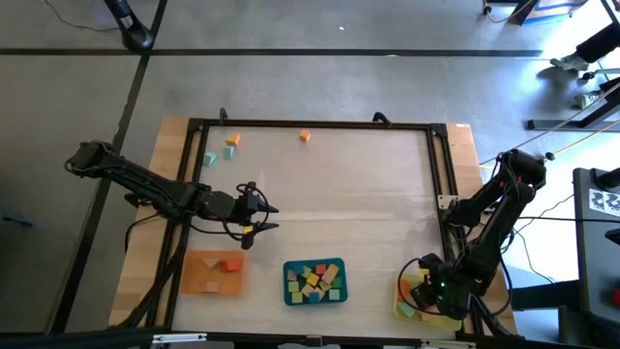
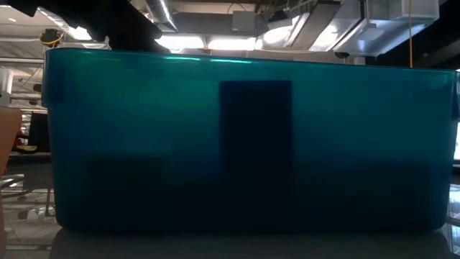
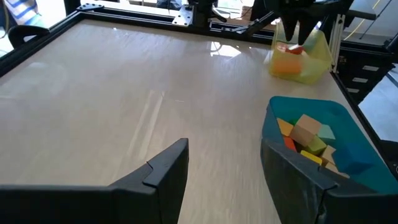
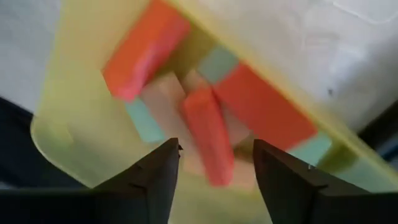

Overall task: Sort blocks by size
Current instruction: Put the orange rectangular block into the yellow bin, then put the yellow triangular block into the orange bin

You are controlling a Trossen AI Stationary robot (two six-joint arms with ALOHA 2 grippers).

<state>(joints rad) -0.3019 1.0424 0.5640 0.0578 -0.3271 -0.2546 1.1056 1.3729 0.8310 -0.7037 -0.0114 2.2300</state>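
Observation:
Several blocks lie in the teal tray (image 1: 315,282), a few in the orange tray (image 1: 214,272), and several in the yellow tray (image 1: 415,299). Loose blocks (image 1: 231,142) and an orange block (image 1: 305,137) rest on the table near its far edge. My right gripper (image 4: 216,149) hangs open over the yellow tray (image 4: 74,106), pointing down. A long red block (image 4: 208,134) lies on the pile below the gap, touching neither finger. My left gripper (image 3: 227,177) stands open above the bare table, left of the teal tray (image 3: 298,104).
A black frame (image 1: 320,124) runs around the working area. The table's middle (image 1: 339,204) is bare wood. In the low view the teal tray's wall (image 2: 244,144) fills the picture. The three trays stand in a row along the near edge.

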